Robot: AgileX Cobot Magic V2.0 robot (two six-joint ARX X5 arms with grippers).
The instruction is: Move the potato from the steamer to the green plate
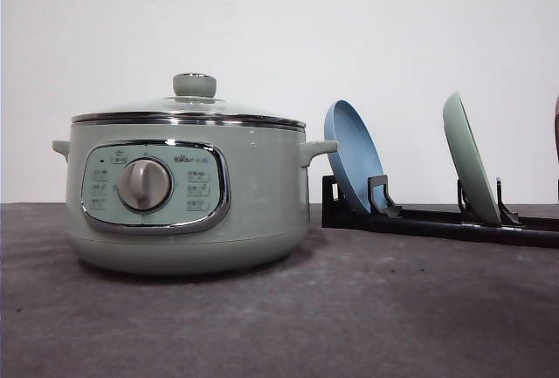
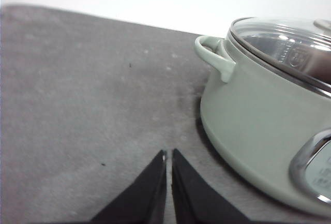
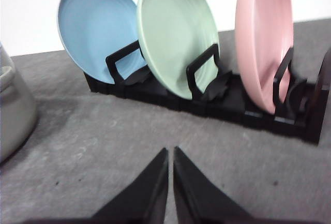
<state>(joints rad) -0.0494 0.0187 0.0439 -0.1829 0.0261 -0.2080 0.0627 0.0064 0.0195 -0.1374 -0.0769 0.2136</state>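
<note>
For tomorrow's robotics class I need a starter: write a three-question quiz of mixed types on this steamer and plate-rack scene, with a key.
1. True or false: the glass lid sits on the steamer.
2. How many plates stand in the black rack?
3. The green plate stands: A) between the blue plate and pink plate; B) flat on the table; C) on the steamer.

Key: 1 true. 2 three. 3 A. Bonus: the left gripper and right gripper are both shut and hold nothing.
</note>
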